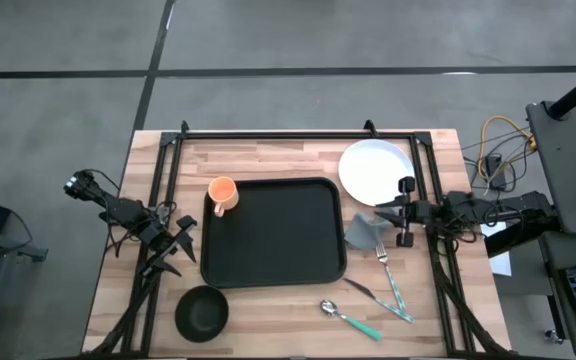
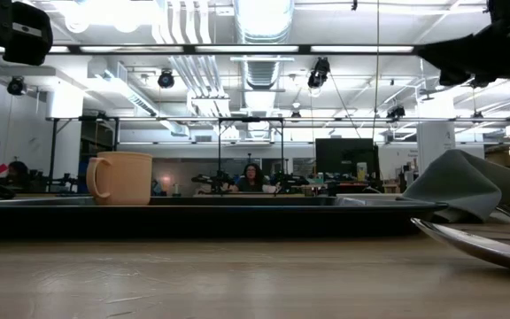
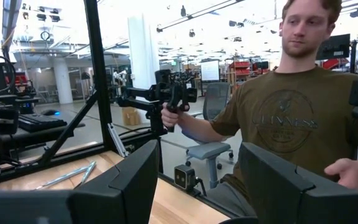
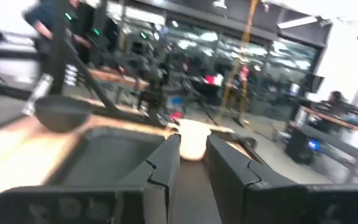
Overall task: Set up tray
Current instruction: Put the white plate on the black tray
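tray (image 1: 273, 235) laid flat mid-table (image 1: 268, 155), empty but for orange mug (image 1: 222, 193) at its far-left corner | right pincer (image 1: 380, 216) held just off tray's right edge, above grey napkin (image 1: 366, 232), fingers narrowly parted, nothing gripped | left pincer (image 1: 182, 243) parked beside tray's left edge, spread wide, empty

Light wooden table (image 1: 288, 150), planks running side to side, bounded by a black frame. At centre, the tray (image 1: 273, 232), black, flat on the wood. At 2 o'clock, a white plate (image 1: 373, 170). At 3 o'clock, a grey napkin (image 1: 364, 232), crumpled, just beside the tray's edge. At 4 to 5 o'clock, a fork (image 1: 390, 272), knife (image 1: 380, 298) and spoon (image 1: 348, 318). At 7 o'clock, a round black bowl (image 1: 202, 312).
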Controlling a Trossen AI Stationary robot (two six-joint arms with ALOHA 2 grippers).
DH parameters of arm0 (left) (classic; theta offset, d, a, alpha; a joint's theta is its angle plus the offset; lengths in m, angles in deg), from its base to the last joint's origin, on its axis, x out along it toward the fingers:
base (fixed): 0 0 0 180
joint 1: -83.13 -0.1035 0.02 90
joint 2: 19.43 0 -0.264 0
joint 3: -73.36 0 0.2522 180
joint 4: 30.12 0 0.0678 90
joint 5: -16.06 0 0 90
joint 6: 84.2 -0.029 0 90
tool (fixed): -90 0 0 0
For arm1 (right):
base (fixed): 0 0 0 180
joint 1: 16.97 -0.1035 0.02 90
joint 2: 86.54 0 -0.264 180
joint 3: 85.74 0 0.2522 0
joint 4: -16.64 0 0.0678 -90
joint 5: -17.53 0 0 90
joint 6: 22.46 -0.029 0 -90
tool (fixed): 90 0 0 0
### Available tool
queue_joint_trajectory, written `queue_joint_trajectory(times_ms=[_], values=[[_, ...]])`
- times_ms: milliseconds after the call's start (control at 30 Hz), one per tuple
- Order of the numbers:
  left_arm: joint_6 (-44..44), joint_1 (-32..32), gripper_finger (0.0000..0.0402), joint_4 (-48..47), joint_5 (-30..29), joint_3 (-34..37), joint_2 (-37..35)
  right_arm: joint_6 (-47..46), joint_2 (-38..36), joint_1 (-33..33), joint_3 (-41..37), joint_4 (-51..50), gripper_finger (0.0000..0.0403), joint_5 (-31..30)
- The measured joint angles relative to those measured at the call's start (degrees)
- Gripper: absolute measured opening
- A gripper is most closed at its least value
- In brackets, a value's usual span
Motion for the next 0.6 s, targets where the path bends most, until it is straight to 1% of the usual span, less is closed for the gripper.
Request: queue_joint_trajectory(times_ms=[233,400,467,600], values=[[0.02,0.00,0.0202,0.00,-0.02,0.00,0.00,-0.79,0.09,0.00,0.00,-5.80,0.0113,-8.21],[0.02,0.00,0.0202,0.01,-0.02,0.00,0.00,-3.22,0.09,0.00,0.16,-7.84,0.0150,-11.34],[0.02,0.00,0.0202,0.00,-0.04,0.00,0.00,-4.76,0.40,0.03,1.90,-11.47,0.0162,-12.07],[0.02,0.00,0.0202,0.00,-0.04,0.00,0.02,-11.32,2.64,0.05,7.50,-23.08,0.0175,-14.93]])
